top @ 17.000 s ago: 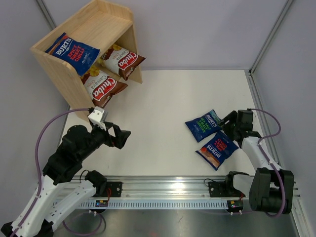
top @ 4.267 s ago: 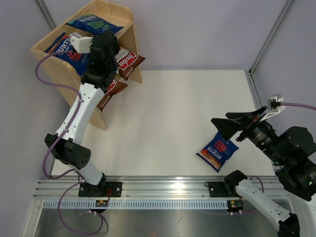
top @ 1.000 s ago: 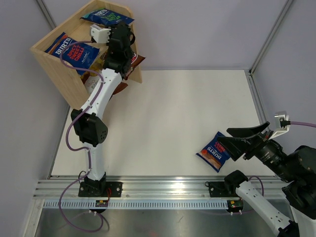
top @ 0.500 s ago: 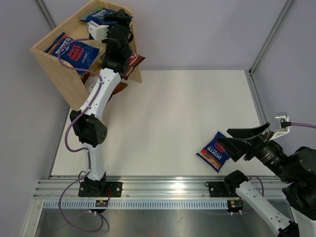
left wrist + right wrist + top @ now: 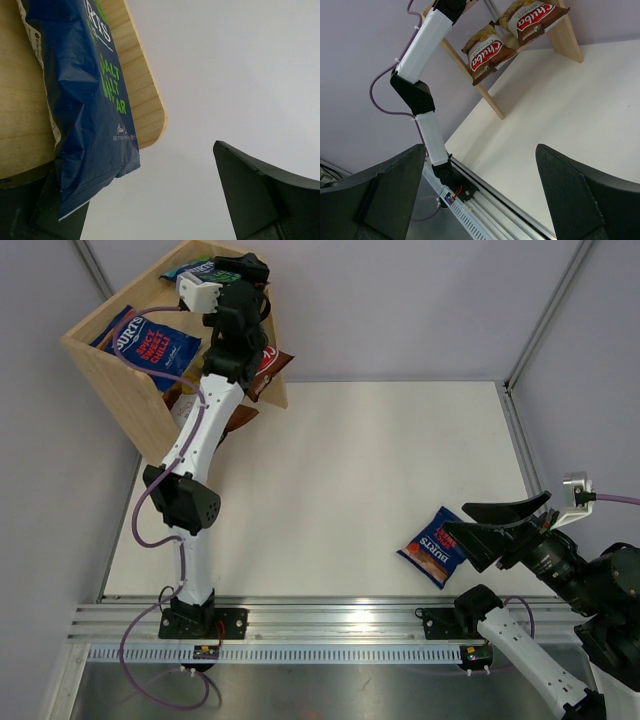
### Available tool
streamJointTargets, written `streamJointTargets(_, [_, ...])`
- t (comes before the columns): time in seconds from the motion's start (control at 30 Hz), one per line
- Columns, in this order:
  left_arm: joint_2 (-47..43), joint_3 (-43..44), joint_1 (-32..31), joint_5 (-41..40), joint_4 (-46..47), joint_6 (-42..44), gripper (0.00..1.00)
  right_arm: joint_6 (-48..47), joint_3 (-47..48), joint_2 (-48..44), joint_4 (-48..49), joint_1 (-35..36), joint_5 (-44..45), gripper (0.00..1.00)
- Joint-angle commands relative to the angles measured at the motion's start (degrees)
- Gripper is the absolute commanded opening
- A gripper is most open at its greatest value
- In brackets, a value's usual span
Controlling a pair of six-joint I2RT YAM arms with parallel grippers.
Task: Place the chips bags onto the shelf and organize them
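The wooden shelf [image 5: 120, 380] stands at the far left. On its top lie a red-label Burts bag [image 5: 150, 342] and a green-label Burts bag [image 5: 200, 268], the latter largely hidden by my left gripper [image 5: 243, 264]. In the left wrist view that gripper [image 5: 150, 170] is open, the green-label bag [image 5: 82, 105] lying on the shelf top [image 5: 145, 95] over its left finger. Two Chuba bags [image 5: 487, 50] [image 5: 532, 20] sit inside the shelf. A third Burts bag [image 5: 437, 545] lies on the table. My right gripper [image 5: 458, 521] hovers over it, open and empty [image 5: 481, 147].
The left arm [image 5: 205, 410] stretches from its base up across the shelf front, hiding part of the lower Chuba bag. Grey walls enclose the white table [image 5: 360, 470]. The metal rail [image 5: 330, 625] runs along the near edge.
My left gripper has moved up and back over the shelf top and now covers more of the green-label bag. The right arm has risen well above the table.
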Motion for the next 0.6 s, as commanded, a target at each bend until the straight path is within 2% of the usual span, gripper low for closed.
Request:
streamJointTargets(0.0, [2.0, 1.1, 0.9, -2.6, -7.6, 4.5, 0.99, 0.2, 0.5, -0.2, 2.6, 0.2, -0.7, 0.99])
streamJointTargets(0.2, [2.4, 4.1, 0.9, 1.4, -11.9, 6.0, 0.99, 0.2, 0.1, -0.1, 2.9, 0.2, -1.2, 1.0])
streamJointTargets(0.33, [0.6, 2.5, 0.8, 3.1, -15.4, 5.3, 0.99, 0.1, -0.3, -0.1, 3.3, 0.2, -1.2, 0.99])
streamJointTargets(0.4, [-0.3, 0.5, 0.8, 5.1, -13.8, 6.3, 0.99, 0.0, -0.5, 0.1, 3.2, 0.1, -1.1, 0.99])
streamJointTargets(0.57, [-0.3, 2.2, 1.0, 7.1, -14.8, 8.2, 0.99, -0.2, -1.2, 1.3, 3.3, 0.2, -3.3, 0.99])
